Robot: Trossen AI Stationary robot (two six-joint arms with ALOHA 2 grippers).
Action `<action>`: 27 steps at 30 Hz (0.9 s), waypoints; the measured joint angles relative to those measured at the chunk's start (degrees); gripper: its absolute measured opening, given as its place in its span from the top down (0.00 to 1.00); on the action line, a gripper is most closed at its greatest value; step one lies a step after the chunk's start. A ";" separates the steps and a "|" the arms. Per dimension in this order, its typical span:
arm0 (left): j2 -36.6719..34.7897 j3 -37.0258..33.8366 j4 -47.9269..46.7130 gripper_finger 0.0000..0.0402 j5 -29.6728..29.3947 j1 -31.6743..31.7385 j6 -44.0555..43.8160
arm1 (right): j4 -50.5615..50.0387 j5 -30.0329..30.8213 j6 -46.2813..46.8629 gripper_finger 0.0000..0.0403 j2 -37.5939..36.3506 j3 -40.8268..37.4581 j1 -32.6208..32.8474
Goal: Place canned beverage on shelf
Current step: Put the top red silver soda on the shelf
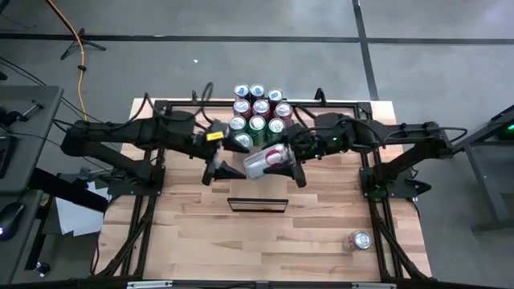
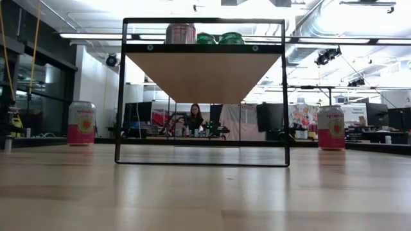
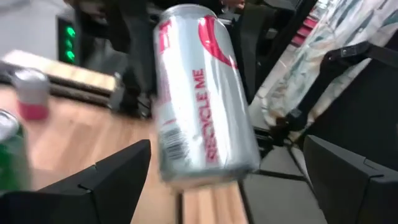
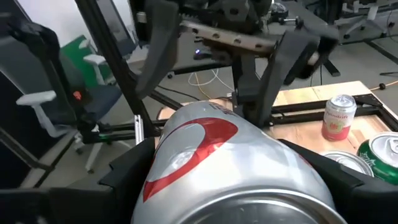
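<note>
You've got 1 silver can w/ red markings [image 1: 267,160] held on its side over the table's middle, between both arms. Right gripper [image 1: 287,163] is clamped on it; in the right wrist view the can [image 4: 230,168] fills the space between that arm's fingers [image 4: 134,171]. Left gripper [image 1: 229,164] has its claw spread apart, just beside the can's other end; in the left wrist view the can [image 3: 199,99] sits between the 2 fingers [image 3: 109,180] w/ clear gaps on both sides, not touched.

The shelf [image 1: 259,105] is at the table's far edge, seen from below in the low view [image 2: 204,74]. Count on it from the high view: 10 cans [image 1: 258,114], 3 rows of 3 plus 1 nearer. Top row: 2 blue-white tops, 1 silver. Mid row: dark red. Near row: green. The 10th can top is by the left gripper.

On the table [image 1: 201,233]: 1 small dark wire frame [image 1: 258,205] at centre, and 1 pink can [image 1: 359,240] standing near the front right corner. The low view shows 2 pink cans upright, 1 left [image 2: 81,123], 1 right [image 2: 331,128]. 1 person [image 2: 194,119] sits in the room far behind.
</note>
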 joint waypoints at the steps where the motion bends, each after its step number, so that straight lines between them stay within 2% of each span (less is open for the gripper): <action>1: 0.61 0.00 0.04 0.11 0.66 0.01 -0.80 | 0.22 0.01 -0.20 0.28 0.44 0.00 0.00; 10: 4.62 0.00 -1.61 0.11 5.04 0.02 -3.19 | 1.19 -1.76 -2.98 0.28 4.11 -0.02 0.18; 14: 5.86 -0.03 -3.87 0.11 8.77 0.00 -3.33 | 1.93 -1.65 -4.89 0.28 4.61 1.17 0.33; 18: 6.69 -0.12 -3.79 0.13 8.89 -0.02 -3.28 | 2.74 -1.72 -6.14 0.28 4.56 1.79 0.35; 22: 6.99 -0.07 -3.56 0.22 7.47 0.01 -2.53 | 1.32 -1.84 -6.06 0.28 4.54 1.79 0.37; 27: 6.87 -0.09 -3.56 0.41 6.43 -0.04 -0.85 | 0.91 -2.50 -6.54 0.28 4.70 1.79 0.35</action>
